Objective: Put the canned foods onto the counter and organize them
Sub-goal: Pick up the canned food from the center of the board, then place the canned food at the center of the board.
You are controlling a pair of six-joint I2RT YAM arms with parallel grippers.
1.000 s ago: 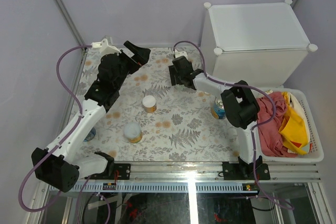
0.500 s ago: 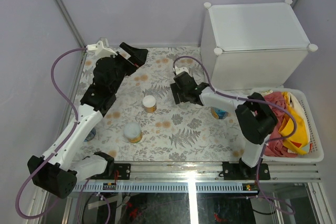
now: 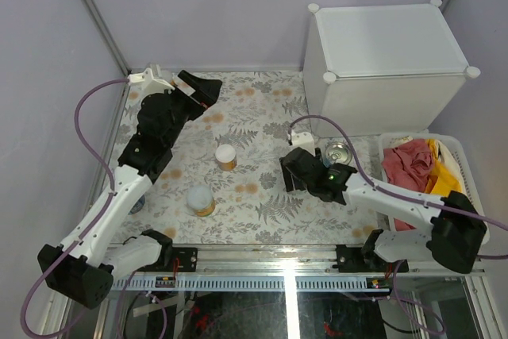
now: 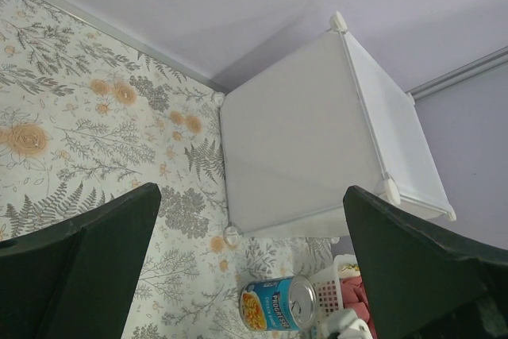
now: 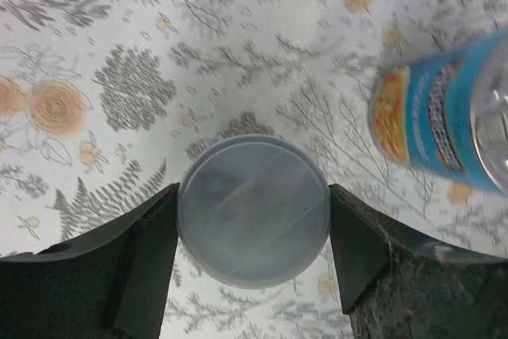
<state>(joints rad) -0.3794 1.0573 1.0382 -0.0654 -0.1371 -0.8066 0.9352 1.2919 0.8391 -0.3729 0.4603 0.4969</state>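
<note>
My right gripper (image 5: 252, 220) is shut on a can with a pale translucent lid (image 5: 254, 209), both fingers pressed against its sides. From above, this gripper (image 3: 292, 174) sits over the middle of the mat and hides that can. A blue-labelled tin (image 3: 340, 153) with a metal top stands just to its right, blurred in the right wrist view (image 5: 440, 117). Two more cans, one with a white lid (image 3: 226, 156) and one with a pale lid (image 3: 200, 200), stand left of centre. The counter (image 3: 389, 41) is at the back right. My left gripper (image 3: 208, 87) hovers open at the back left, holding nothing.
A white slatted basket (image 3: 468, 237) of red and yellow cloth sits at the right edge, below the counter. Another can (image 3: 136, 202) peeks out under the left arm. The left wrist view shows the counter (image 4: 309, 132) and the blue tin (image 4: 278, 303) far ahead.
My right arm has swung from the back of the mat near the counter toward the near middle, still closed on its can. The left gripper has barely shifted.
</note>
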